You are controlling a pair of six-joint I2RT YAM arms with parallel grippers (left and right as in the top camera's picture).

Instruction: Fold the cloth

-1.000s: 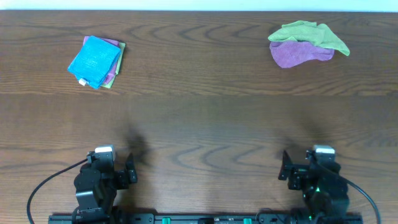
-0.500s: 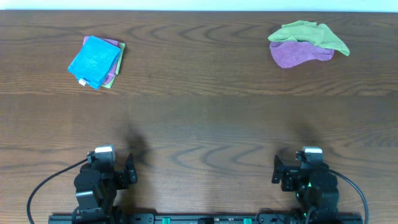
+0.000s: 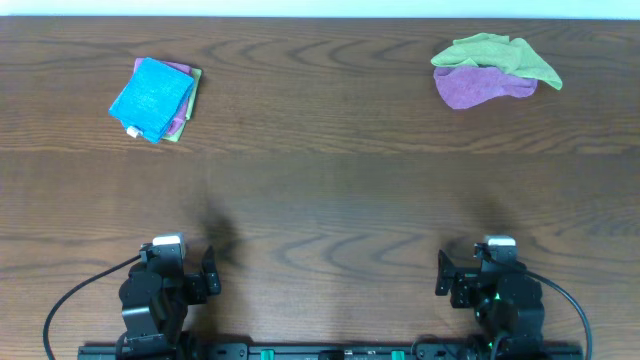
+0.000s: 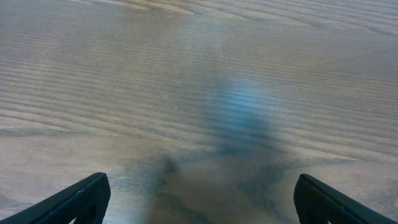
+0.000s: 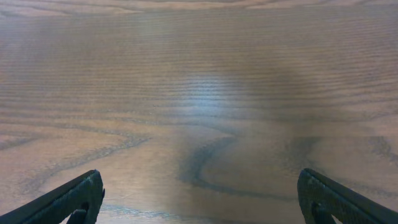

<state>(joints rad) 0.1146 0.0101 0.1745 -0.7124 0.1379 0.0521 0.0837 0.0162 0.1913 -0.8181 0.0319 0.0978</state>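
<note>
Where the left gripper (image 4: 200, 198) is hanging: low over bare wood at the near left, only the tips of its black fingers (image 4: 74, 200) showing at the bottom corners of the left wrist view.
Left gripper's jaws: standing spread wide, with nothing lying between them.
Left arm (image 3: 150, 300): sitting folded back on itself at the near edge, its gripper pointing toward the far side and a black cable (image 3: 80, 290) looping out to its left.
Right gripper (image 5: 200, 198): hanging just over the wood at the near right, its dark fingertips (image 5: 74, 198) peeking in at the lower corners of the right wrist view.
Right gripper's jaws: likewise standing wide apart, gripping nothing.
Right arm (image 3: 505, 305): sitting tucked at the near edge, mirroring the other arm.
Dark brown wood-grain table (image 3: 320, 190): lying bare under and between both grippers.
Bright sky-blue square microfibre cloth (image 3: 152, 95): lying flat and slightly turned at the far left, well apart from both grippers.
Small white tag (image 3: 131, 130): showing at its near-left corner.
Folded purple and lime-green cloths (image 3: 188, 108): lying under the blue one, their edges peeking out along its right side.
Crumpled lime-green cloth (image 3: 497, 50): lying draped over a crumpled purple cloth (image 3: 478, 88) at the far right.
</note>
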